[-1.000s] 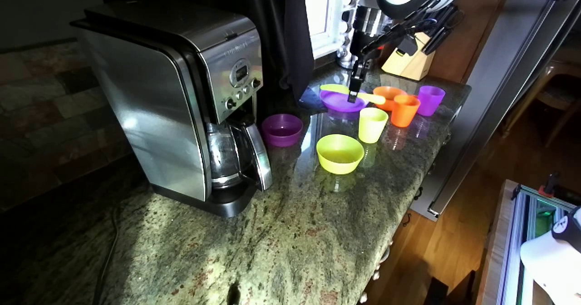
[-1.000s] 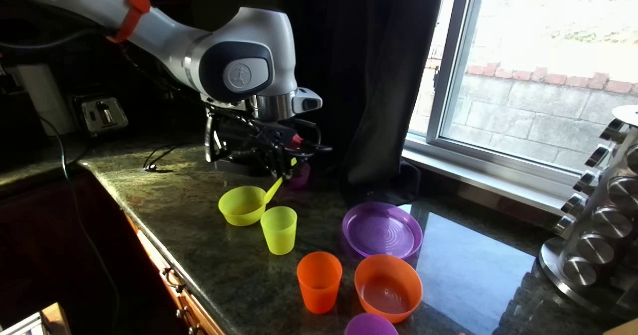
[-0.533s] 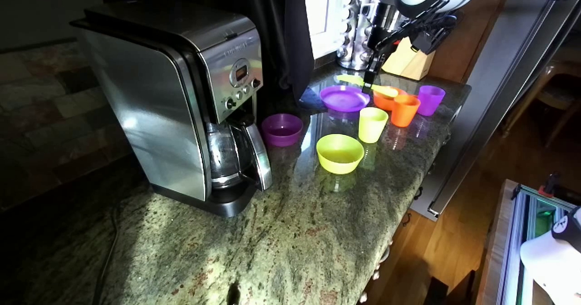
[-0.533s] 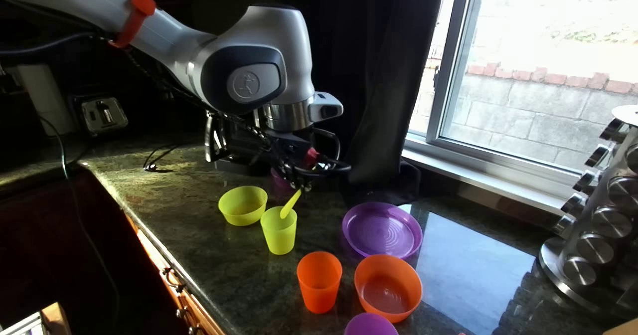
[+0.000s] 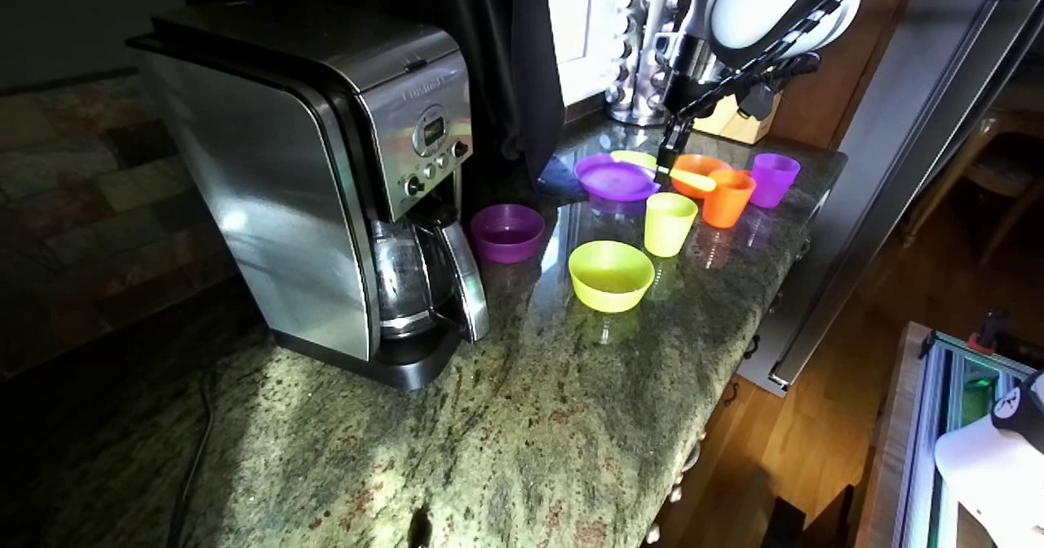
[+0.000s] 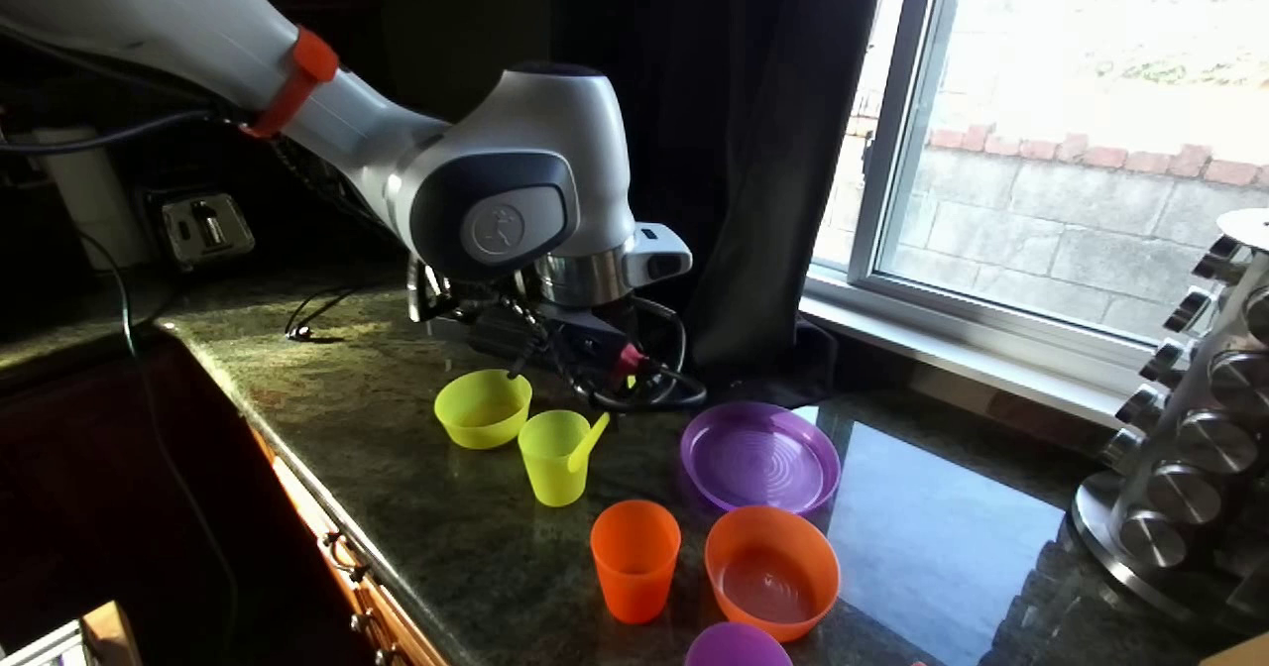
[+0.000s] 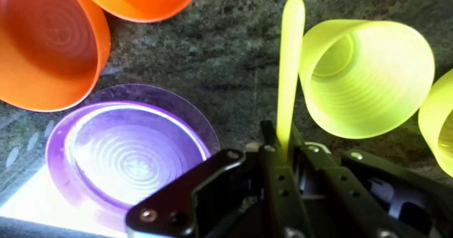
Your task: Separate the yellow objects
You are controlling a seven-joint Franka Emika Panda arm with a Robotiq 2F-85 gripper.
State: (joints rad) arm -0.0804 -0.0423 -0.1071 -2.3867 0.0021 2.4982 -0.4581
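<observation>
- Black 2-finger gripper (image 7: 283,135), fitted to a white and grey robot arm (image 6: 540,131): fingers closed around 1 long, slim, yellow plastic utensil (image 7: 292,54), gripped partway along its length.
- Utensil position: held in the air over the speckled dark green stone countertop (image 5: 489,450). In the wrist view, the end that shows lies beside a translucent, tapered, yellow plastic cup (image 7: 361,89); whether the 2 touch, I cannot tell.
- Yellow cup: upright on the countertop, mouth up.
- Round yellow plastic bowl (image 5: 612,291): upright, just beside the yellow cup in both exterior views.
- Tapered orange plastic cup (image 6: 636,572): upright, near the yellow cup, on the side away from the yellow bowl.
- Round orange plastic bowl (image 6: 773,587): upright, just beside the orange cup.
- Shallow round purple plastic plate (image 6: 761,458): flat on the stone, just beside the orange bowl; contact between these 2 not confirmed.
- Tapered purple plastic cup (image 5: 773,181): upright, near the orange cup.
- Round purple plastic bowl (image 5: 506,242): upright, near the boxy steel and black coffee maker (image 5: 253,197), well apart from the orange pieces.
- Pale wooden block (image 5: 738,121): partly hidden behind the arm in an exterior view.
</observation>
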